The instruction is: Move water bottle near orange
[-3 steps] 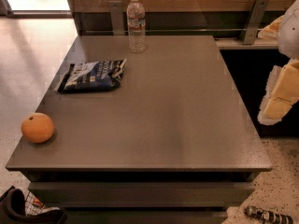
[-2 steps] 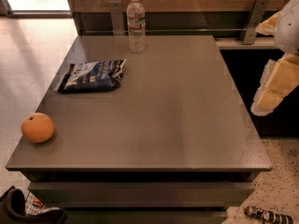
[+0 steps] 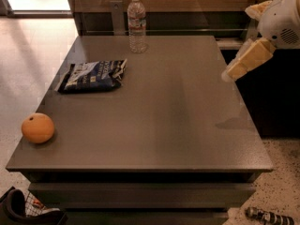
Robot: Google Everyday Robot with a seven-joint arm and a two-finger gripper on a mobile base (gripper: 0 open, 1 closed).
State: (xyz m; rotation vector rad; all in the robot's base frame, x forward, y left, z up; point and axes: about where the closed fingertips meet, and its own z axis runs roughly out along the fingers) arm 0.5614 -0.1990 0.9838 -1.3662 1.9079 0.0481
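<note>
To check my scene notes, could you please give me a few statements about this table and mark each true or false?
The water bottle stands upright near the table's far edge. True.
The orange lies beside the bottle. False: it sits at the near left corner, far from it.
The snack bag lies flat on the table. True.
The gripper holds the bottle. False: it hovers by the right edge, apart from it.
</note>
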